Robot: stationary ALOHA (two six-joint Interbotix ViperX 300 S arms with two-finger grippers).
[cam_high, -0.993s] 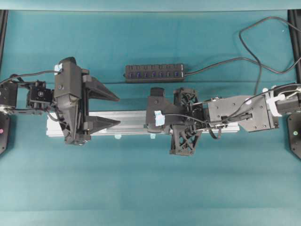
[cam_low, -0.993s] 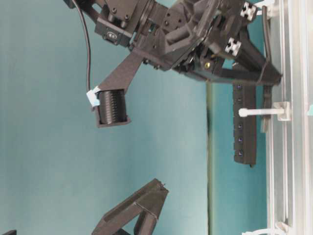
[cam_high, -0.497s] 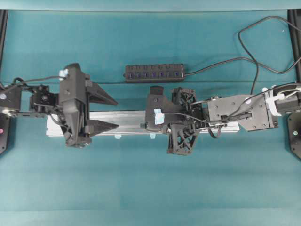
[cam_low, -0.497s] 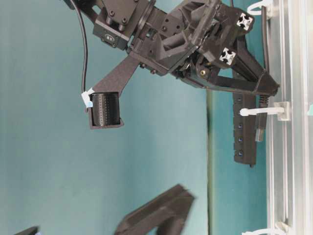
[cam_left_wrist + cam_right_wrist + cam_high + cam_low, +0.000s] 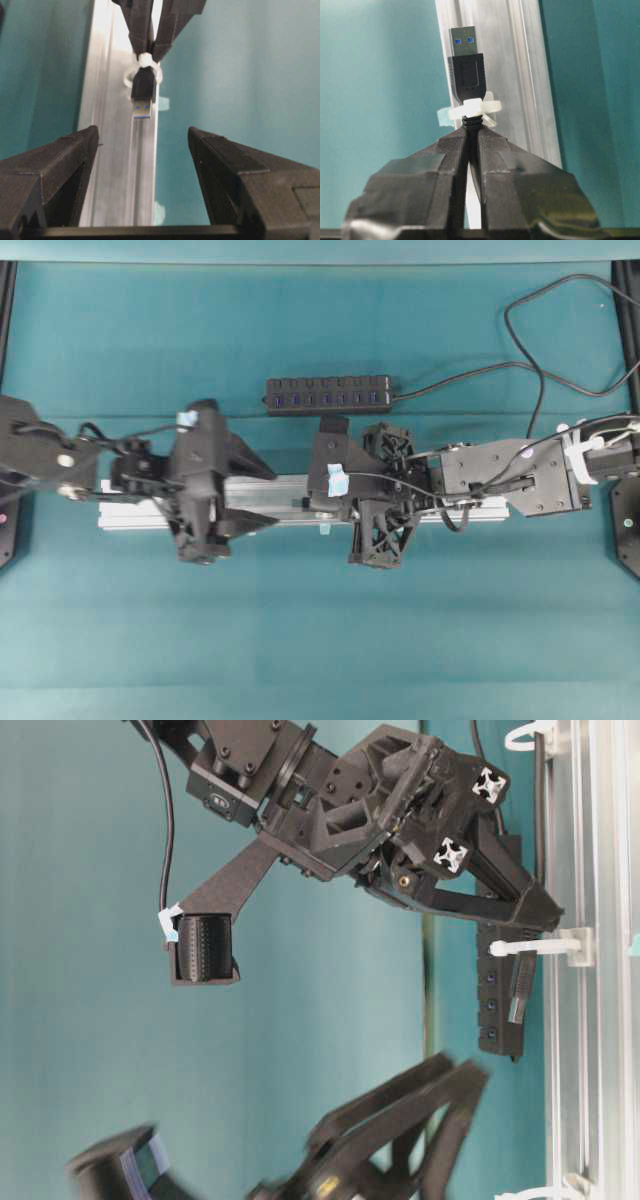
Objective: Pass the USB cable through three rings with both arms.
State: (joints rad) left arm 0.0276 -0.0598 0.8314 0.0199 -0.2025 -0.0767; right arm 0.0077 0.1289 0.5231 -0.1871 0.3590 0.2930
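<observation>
The USB cable's black plug (image 5: 465, 70) sticks out past a translucent white ring (image 5: 476, 107), metal tip pointing away from my right gripper (image 5: 471, 129). That gripper is shut on the cable just behind the ring. From table level the plug (image 5: 519, 992) hangs beyond the middle ring (image 5: 530, 948); two more rings (image 5: 528, 733) (image 5: 530, 1194) stand along the rail. My left gripper (image 5: 142, 132) is open, its two fingers spread either side of the line to the plug (image 5: 142, 92), still short of it. Overhead, the left gripper (image 5: 262, 495) faces the right one over the rail.
The silver aluminium rail (image 5: 130, 518) lies left to right on the teal mat. A black multi-port hub (image 5: 328, 395) sits behind it, and the black cord (image 5: 520, 330) loops at the back right. The right arm (image 5: 510, 480) stretches over the rail's right part.
The left arm has moved right along the rail, bringing its open gripper closer to the plug. The right gripper has pushed the plug farther through the middle ring.
</observation>
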